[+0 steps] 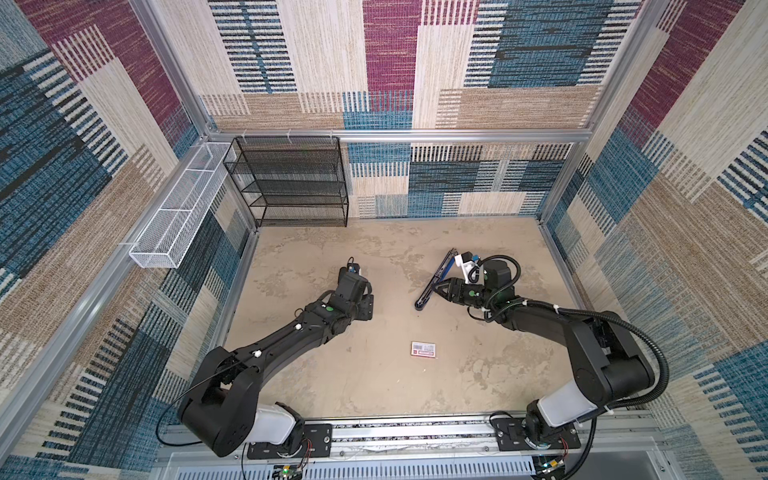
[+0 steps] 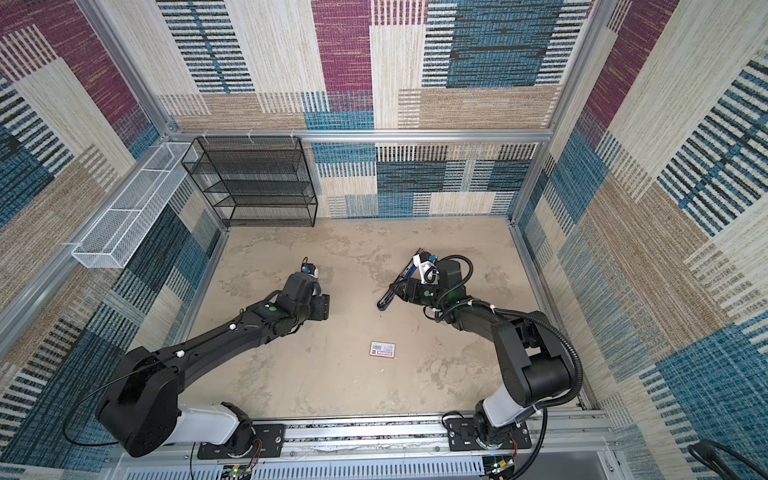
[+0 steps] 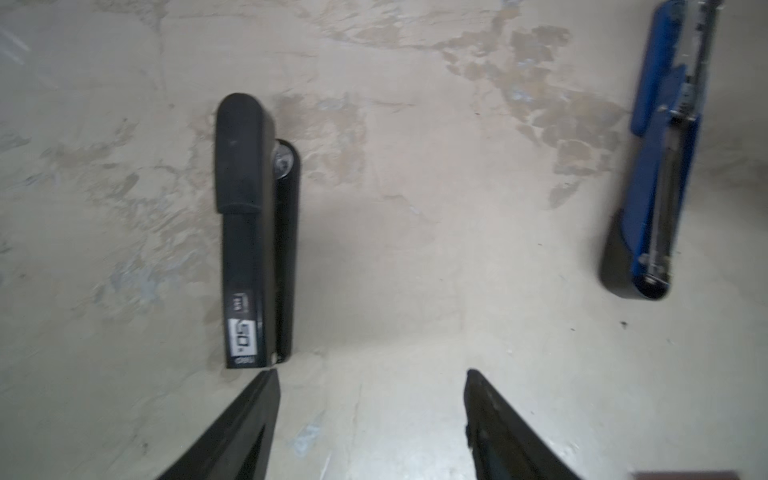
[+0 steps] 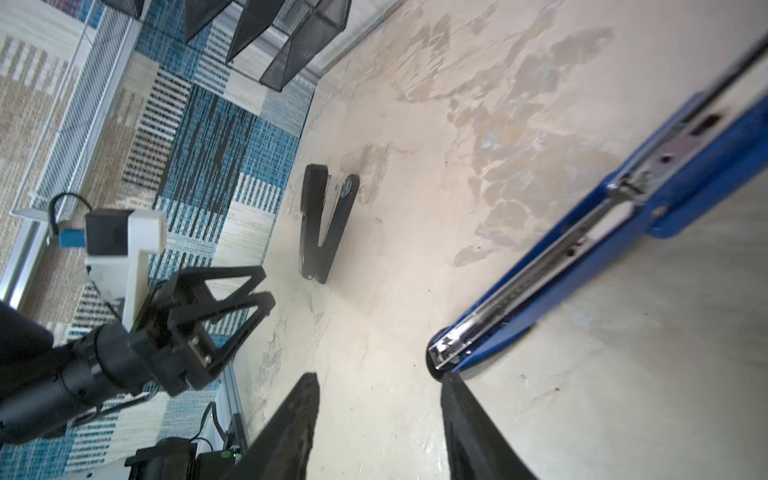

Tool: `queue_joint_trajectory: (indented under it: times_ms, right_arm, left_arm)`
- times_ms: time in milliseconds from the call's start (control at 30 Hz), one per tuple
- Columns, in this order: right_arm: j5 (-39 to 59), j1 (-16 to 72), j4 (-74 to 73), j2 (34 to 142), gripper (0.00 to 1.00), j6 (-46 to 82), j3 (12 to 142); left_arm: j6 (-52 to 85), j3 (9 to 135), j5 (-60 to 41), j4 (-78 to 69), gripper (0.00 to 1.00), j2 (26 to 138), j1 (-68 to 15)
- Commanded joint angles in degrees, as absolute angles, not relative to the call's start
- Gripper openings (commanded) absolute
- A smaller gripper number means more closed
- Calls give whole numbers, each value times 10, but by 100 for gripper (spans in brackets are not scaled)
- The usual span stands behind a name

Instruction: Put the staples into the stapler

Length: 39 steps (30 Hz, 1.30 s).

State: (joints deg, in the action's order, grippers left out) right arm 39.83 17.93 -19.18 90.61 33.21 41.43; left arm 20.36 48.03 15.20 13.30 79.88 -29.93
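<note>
Mottled beige table (image 1: 374, 386), patchwork-carpet walls (image 1: 386, 62); left tool (image 3: 370, 374) apart, empty; right tool (image 4: 380, 376) apart, beside long blue stapler (image 1: 442, 268) at two o'clock.

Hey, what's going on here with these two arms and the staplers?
Two robot arms are working over a table that has two staplers on it. The left gripper is open and empty, just short of a black stapler standing upright. The right gripper is also open and empty, one fingertip beside the end of a blue stapler swung open with its metal rail exposed. The staple box lies apart, untouched.
</note>
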Motion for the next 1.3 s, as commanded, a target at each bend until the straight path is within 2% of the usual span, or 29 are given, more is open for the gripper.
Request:
queue_joint_trajectory:
  times_ms: [0,400,700,1000,1267]
  right_arm:
    - [376,208,-177,917,51,317,426]
    - [355,289,-160,931,51,310,448]
    - [349,295,-156,938,51,313,447]
    - [348,295,-148,948,50,310,455]
    - [352,295,-139,964,49,304,473]
  left_arm:
    - [224,496,167,161,76,804,-268]
    - [185,646,146,184,77,967,-170]
    - [166,753,103,206,75,1076,-155]
    - [168,791,75,222,65,1109,-155]
    - [176,764,47,220,47,1091,-156]
